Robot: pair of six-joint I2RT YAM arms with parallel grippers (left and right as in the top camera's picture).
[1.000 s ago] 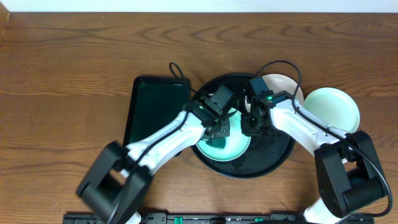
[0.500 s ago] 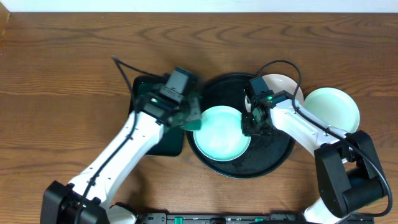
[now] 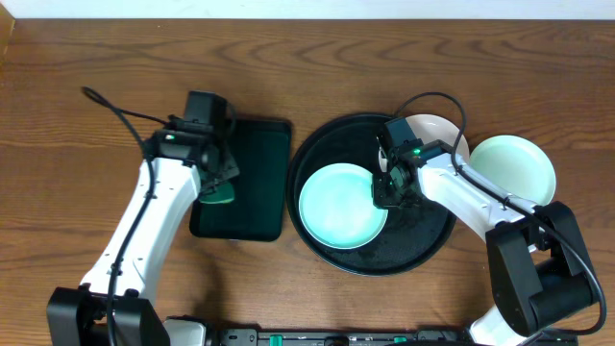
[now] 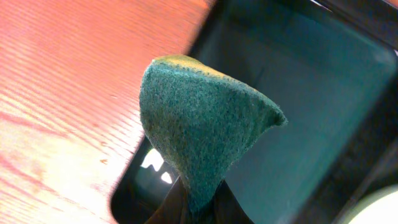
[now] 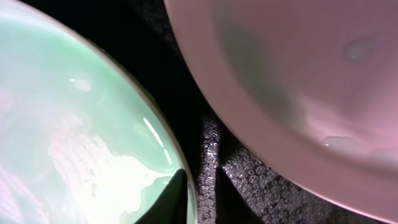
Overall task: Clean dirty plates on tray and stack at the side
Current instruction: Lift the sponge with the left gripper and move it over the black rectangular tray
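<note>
A pale mint-green round shallow plate (image 3: 341, 206) lies in the left half of the large round glossy black tray (image 3: 423, 238), its surface shiny and free of smears. The right fingers (image 3: 384, 195) straddle its right rim, one finger inside the plate and one outside on the tray floor. A white round plate (image 3: 434, 134) sits at the tray's far right edge, overlapping the rim, with a few drops on it. A second mint-green plate (image 3: 516, 168) rests on the brown wooden desk (image 3: 86, 58), just right of the tray and beside the white plate. Left of the black tray lies a rectangular dark green tray (image 3: 255, 159). Over its left edge, the left fingers (image 3: 217, 176) are closed on a dark green scouring sponge (image 4: 199, 127).
</note>
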